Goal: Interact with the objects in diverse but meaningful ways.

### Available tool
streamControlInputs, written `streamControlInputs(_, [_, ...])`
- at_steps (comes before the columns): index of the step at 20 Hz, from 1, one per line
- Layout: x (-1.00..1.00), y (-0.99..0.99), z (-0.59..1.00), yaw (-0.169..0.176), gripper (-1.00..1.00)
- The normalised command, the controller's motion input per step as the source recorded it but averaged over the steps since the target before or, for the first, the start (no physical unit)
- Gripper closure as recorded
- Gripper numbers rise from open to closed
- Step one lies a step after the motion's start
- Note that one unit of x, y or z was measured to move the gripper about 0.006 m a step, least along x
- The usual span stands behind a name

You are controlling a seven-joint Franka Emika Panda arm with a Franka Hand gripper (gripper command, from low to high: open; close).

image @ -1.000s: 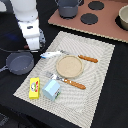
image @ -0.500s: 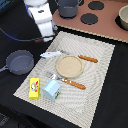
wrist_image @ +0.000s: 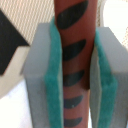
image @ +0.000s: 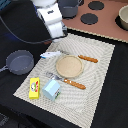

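Over the mat's [image: 100, 65] far corner on the exterior view's left, the gripper [image: 59, 34] has its green pads [wrist_image: 52, 85] clamped square on a reddish-brown toy sausage, centred, so probably a firm hold; frying pan [image: 20, 61] sits off the mat's left edge.

**Black tabletop carrying a mat, a pan and a toy stove**

A black table [image: 15, 102] is bearing a pale woven placemat [image: 97, 85] that is lying across its middle. A dark grey frying pan [image: 20, 62] is sitting directly on the black surface, just off the mat's edge toward the exterior view's left. A brown stovetop panel [image: 102, 17] is occupying the far side.
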Motion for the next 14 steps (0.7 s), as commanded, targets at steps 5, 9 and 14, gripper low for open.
streamControlInputs(5, [0.92,0.59,0.46,0.000,1.00])
streamControlInputs(9, [0.87,0.55,0.34,0.000,1.00])
streamControlInputs(14, [0.54,0.36,0.02,0.000,1.00])
